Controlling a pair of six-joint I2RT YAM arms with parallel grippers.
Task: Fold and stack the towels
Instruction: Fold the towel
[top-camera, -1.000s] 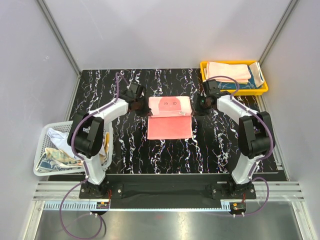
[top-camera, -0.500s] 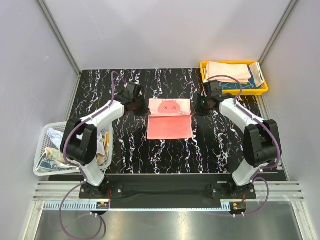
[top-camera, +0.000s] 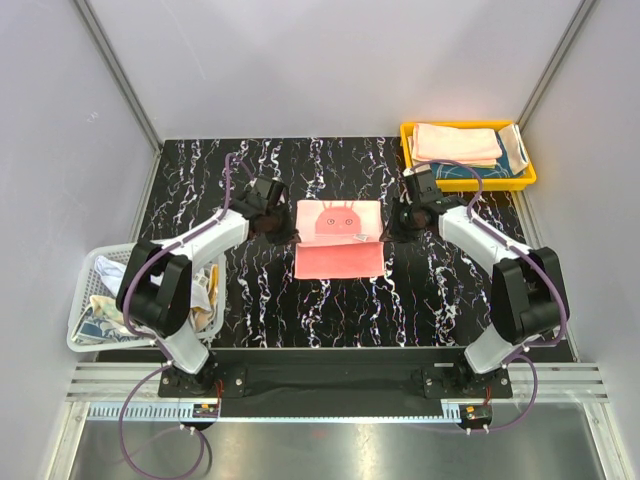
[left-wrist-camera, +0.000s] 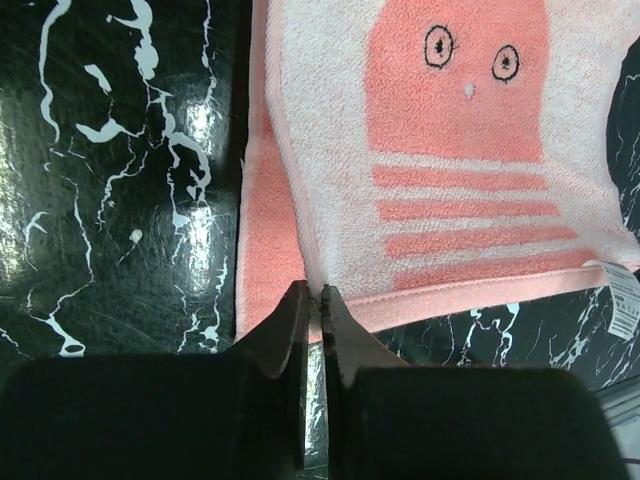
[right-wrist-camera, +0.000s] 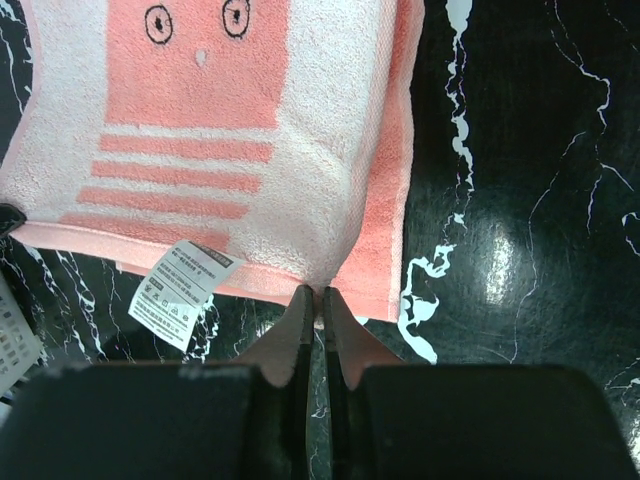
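The towel in the centre is pink, its paler flap showing a salmon figure with black eyes. The table is black with white veins.

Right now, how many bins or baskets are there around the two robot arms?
2: a white mesh basket at the near left, and a yellow tray in the far right corner. No other seems hidden.

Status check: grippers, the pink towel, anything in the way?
Left gripper shut on pink terry towel corner, right gripper shut on the opposite corner. Towel half folded, face print up. Yellow plastic tray apart, far right.
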